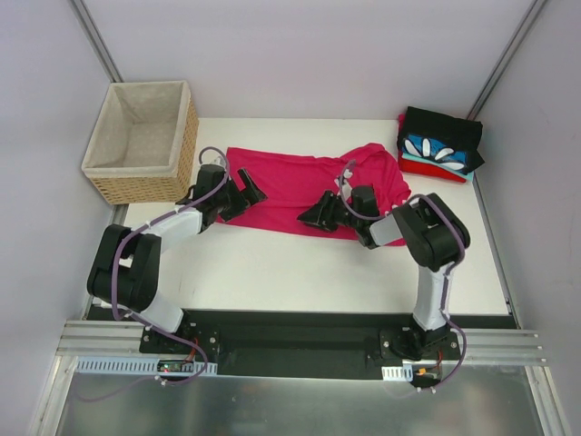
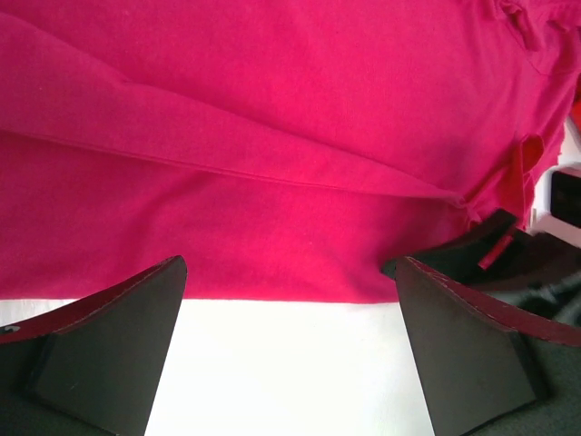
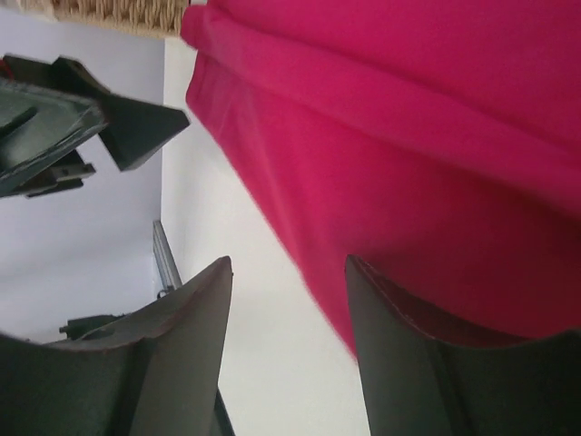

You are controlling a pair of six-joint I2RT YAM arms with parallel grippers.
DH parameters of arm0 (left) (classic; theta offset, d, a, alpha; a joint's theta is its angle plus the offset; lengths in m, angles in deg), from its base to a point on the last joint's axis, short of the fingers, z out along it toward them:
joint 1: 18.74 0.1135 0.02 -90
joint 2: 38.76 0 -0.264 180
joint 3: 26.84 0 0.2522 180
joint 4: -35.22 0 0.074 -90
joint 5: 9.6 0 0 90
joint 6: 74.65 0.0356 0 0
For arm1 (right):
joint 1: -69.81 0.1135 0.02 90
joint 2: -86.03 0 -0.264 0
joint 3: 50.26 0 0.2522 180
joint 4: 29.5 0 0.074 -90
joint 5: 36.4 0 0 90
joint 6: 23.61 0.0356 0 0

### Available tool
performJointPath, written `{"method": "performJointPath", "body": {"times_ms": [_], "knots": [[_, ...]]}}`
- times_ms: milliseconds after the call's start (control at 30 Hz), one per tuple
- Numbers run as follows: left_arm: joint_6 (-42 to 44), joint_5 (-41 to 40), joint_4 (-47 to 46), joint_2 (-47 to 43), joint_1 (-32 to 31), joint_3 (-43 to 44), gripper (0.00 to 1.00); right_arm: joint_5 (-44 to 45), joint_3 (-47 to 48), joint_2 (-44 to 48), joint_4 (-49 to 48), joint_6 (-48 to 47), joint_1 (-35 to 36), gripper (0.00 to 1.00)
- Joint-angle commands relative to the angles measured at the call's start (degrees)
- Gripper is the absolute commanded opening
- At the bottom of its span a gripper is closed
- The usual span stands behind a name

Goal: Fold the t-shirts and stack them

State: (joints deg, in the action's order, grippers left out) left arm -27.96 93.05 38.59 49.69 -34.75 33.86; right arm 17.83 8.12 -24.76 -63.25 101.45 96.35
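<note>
Top cam: pink t-shirt (image 1: 290, 182) lies flat mid-table, long axis L–R; folded stack (image 1: 440, 150) sits far right. Left gripper (image 1: 247, 195) is at its left end, right gripper (image 1: 313, 211) at the near hem, mid-right.
L wrist: jaws wide, empty, hem just ahead of the tips.
R wrist: jaws approx. half apart, nothing pinched, hem edge by one finger. You prob. reach fwd for the hem.

Shirt (image 1: 290, 184) magenta-pink; folded shirts (image 1: 440, 145) black, blue-white petal print, red; basket (image 1: 141, 189) tan.
</note>
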Motion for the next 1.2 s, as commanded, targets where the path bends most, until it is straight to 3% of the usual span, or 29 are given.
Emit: {"method": "performJointPath", "body": {"times_ms": [0, 67, 467, 633, 1167], "knots": [[-0.99, 2.65, -4.72, -0.64, 0.63, 0.26, 0.99, -7.02, -0.85, -9.60, -27.42, 15.52, -3.60, 0.56], [-0.90, 3.17, -4.72, -0.82, 0.72, 0.52, 0.99, -8.00, 0.55, -17.78, -40.34, 22.73, -5.27, 0.56], [-1.51, 2.21, -2.27, 0.85, 1.60, 1.05, 0.99, -8.53, 0.03, -17.54, -39.86, 23.20, -4.84, 0.55], [-2.04, -0.16, 3.88, 3.65, 2.38, 3.15, 0.99, -8.44, 0.03, -17.71, -39.86, 23.38, -4.66, 0.55], [-0.37, -1.13, 4.77, 12.63, 5.02, 9.57, 0.99, -9.23, 0.11, -18.06, -39.77, 23.11, -4.48, 0.55]]}}
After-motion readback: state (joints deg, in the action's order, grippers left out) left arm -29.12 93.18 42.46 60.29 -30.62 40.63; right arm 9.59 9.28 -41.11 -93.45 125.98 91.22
